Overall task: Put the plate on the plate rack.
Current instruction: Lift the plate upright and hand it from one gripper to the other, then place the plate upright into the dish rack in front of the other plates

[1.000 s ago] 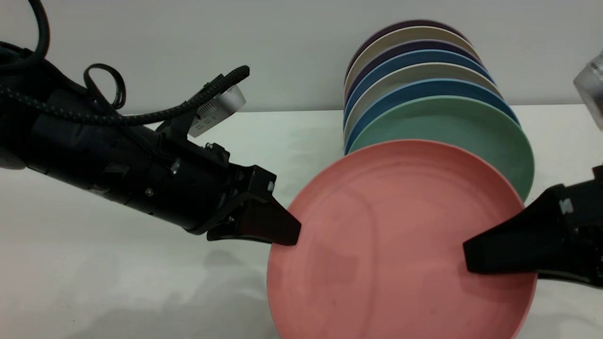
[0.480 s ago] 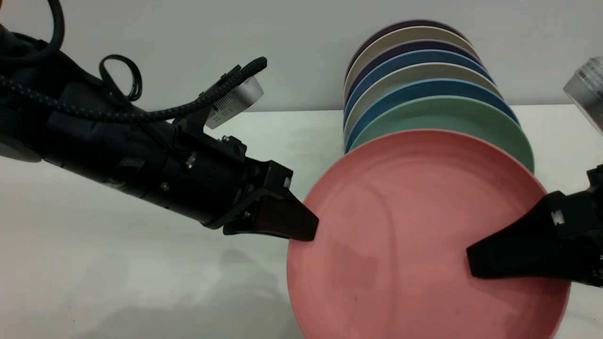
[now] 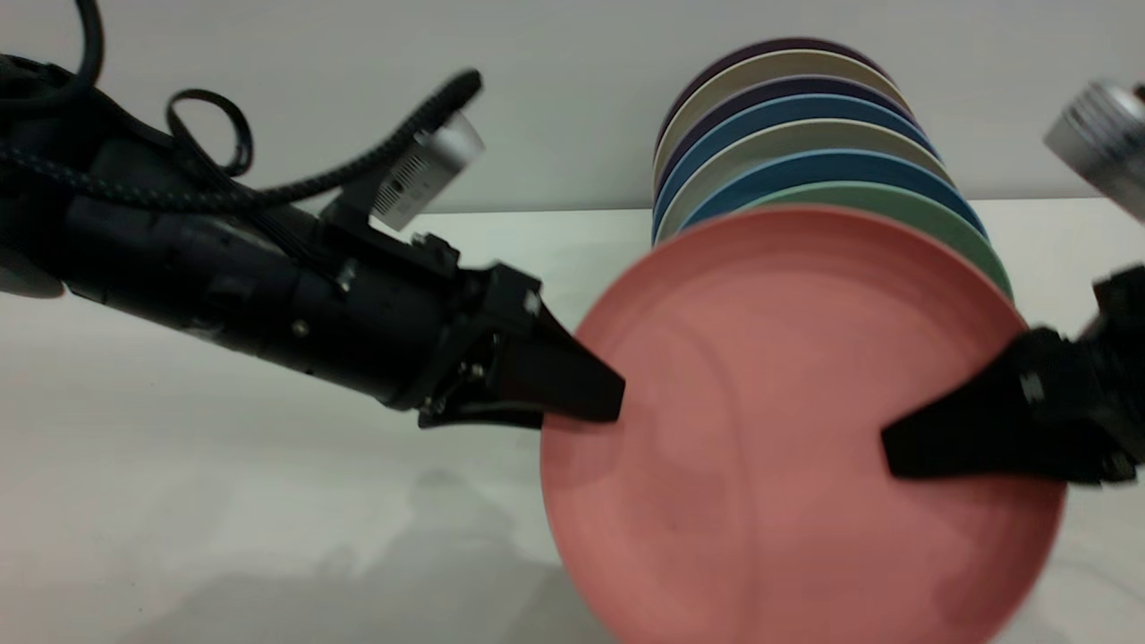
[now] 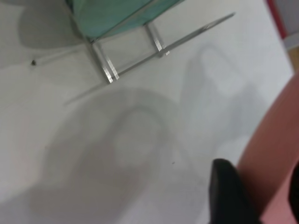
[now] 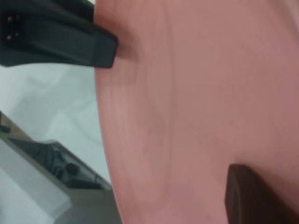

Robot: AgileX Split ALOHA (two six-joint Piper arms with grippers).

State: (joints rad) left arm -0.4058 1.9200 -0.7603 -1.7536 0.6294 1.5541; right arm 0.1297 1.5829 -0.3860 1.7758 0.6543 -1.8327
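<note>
The right gripper holds the plate (image 3: 796, 429) upright
Left gripper (image 3: 586, 398) is letting go of one rim and right gripper (image 3: 903, 452) clamps the opposite rim above the table (image 3: 224, 501), just near of the teal plate (image 3: 971, 241) on the plate rack (image 4: 135, 51)

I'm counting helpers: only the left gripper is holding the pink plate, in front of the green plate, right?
Not quite. Only the right gripper holds it: the left gripper is letting go of one edge of the pink plate and the right gripper pinches the opposite edge, as the exterior view shows. It is in front of the green plate.
</note>
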